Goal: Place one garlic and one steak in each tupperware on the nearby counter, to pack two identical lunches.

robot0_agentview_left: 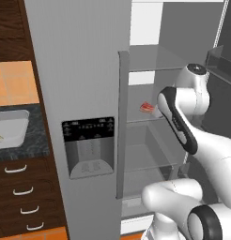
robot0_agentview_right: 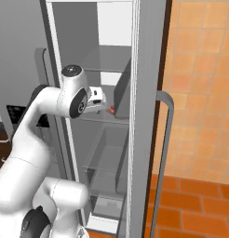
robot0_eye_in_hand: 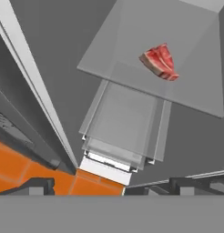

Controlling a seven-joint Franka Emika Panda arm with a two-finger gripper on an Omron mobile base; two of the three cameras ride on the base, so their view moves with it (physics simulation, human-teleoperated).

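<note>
Tool (robot0_eye_in_hand: 112,185) with fingers spread, empty, reaching into the open fridge (robot0_agentview_left: 150,140). Steak (robot0_eye_in_hand: 159,61) lies alone on a glass shelf (robot0_eye_in_hand: 132,50), well apart from the tool. Risk: the flat slab may slide on smooth glass or the arm may clip the door edge. Black speckled table (robot0_agentview_left: 37,136) with a pale container (robot0_agentview_left: 11,129) stands left; orange tiled floor (robot0_agentview_right: 195,195).

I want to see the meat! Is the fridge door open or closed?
Open. The steak lies in plain sight on a glass shelf inside the fridge, and the arm reaches in toward it.
</note>
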